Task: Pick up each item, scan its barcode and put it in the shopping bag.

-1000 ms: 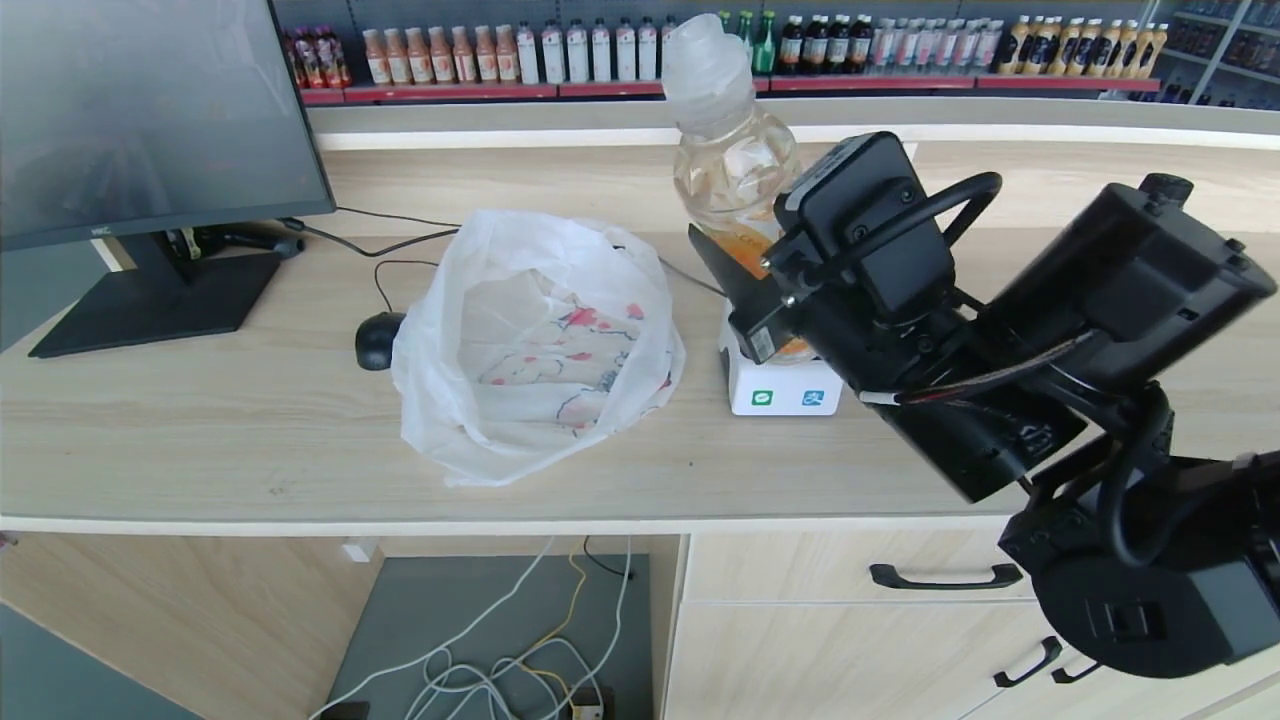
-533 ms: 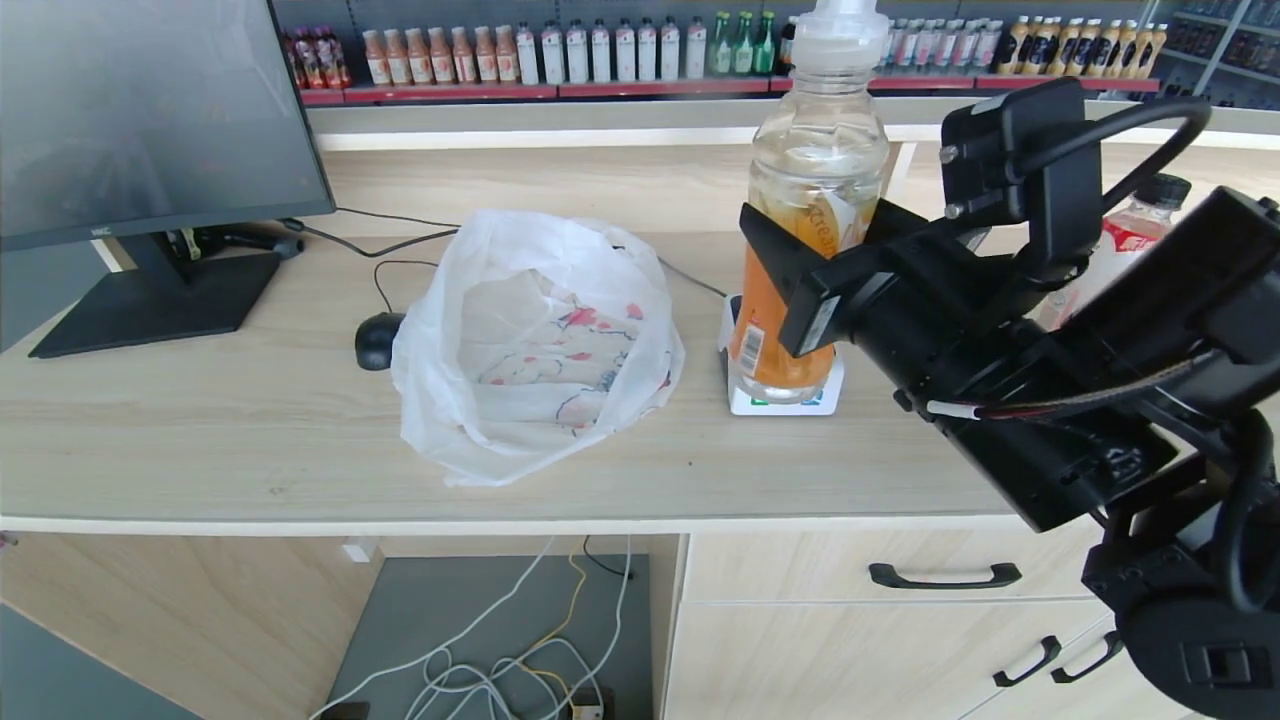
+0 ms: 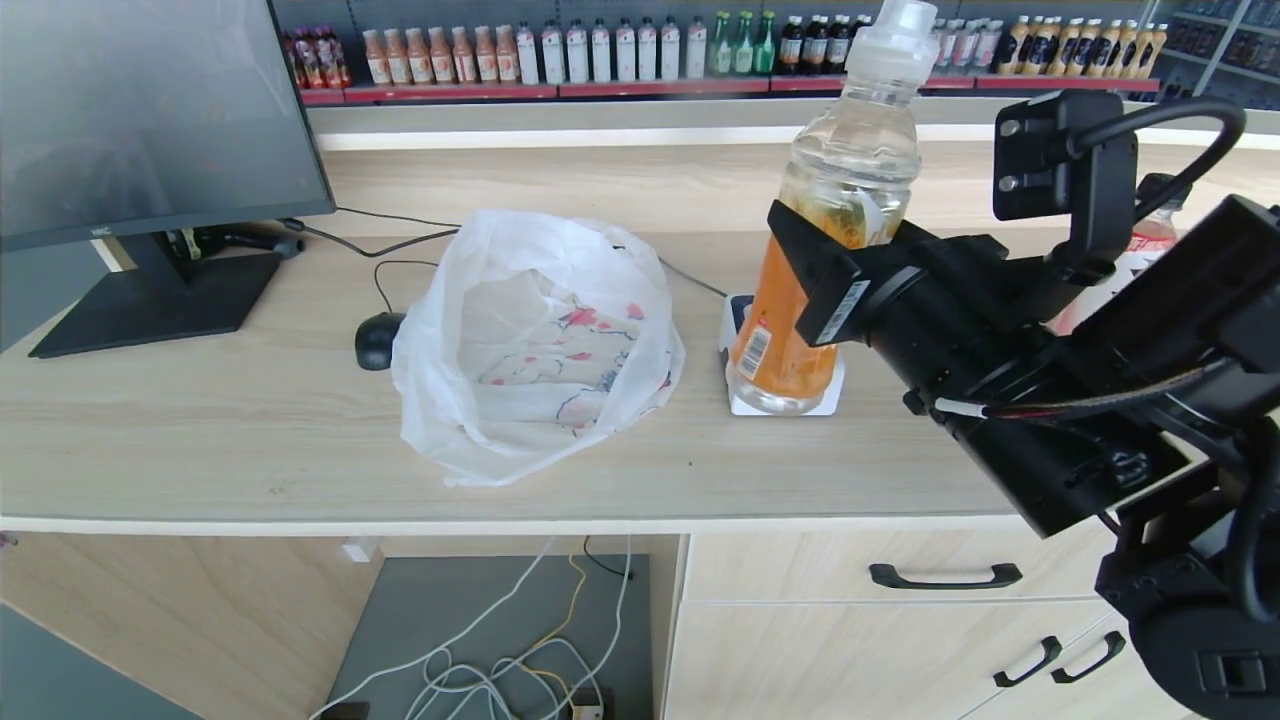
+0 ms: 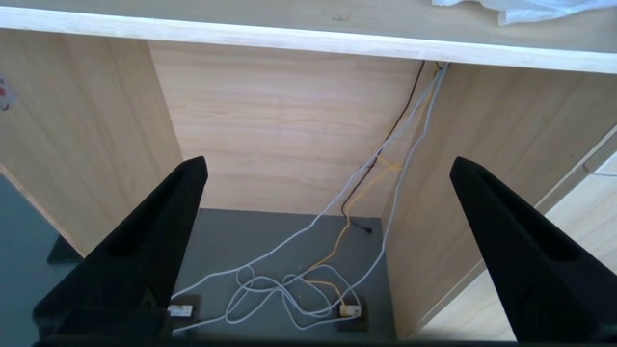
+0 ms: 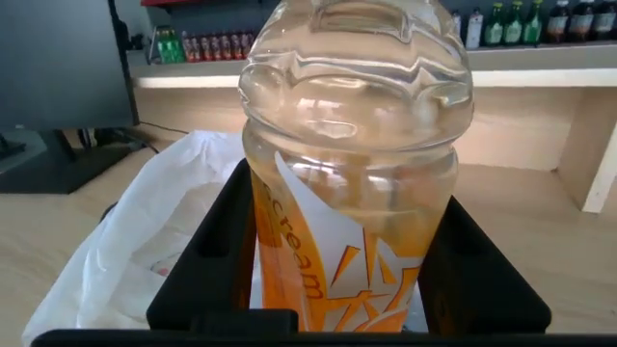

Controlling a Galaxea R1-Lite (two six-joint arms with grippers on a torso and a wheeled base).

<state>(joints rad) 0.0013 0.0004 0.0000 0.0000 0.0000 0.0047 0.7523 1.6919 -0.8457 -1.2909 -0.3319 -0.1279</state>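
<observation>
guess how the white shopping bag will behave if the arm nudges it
Probably floppy: the shopping bag is thin, crinkled film slumped on the counter, so a nudge would likely fold its wall in. It looks light, so it may slide on the smooth wood. Its open mouth could collapse if brushed.

Prob. shop: drink shelves (image 3: 450, 92), checkout counter (image 3: 250, 430)

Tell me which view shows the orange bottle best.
Head view: the orange bottle shows whole, cap to base, in the right claw at the scanner. The right wrist view gives its shoulder and label close up; the left wrist view faces cables under the counter.
</observation>
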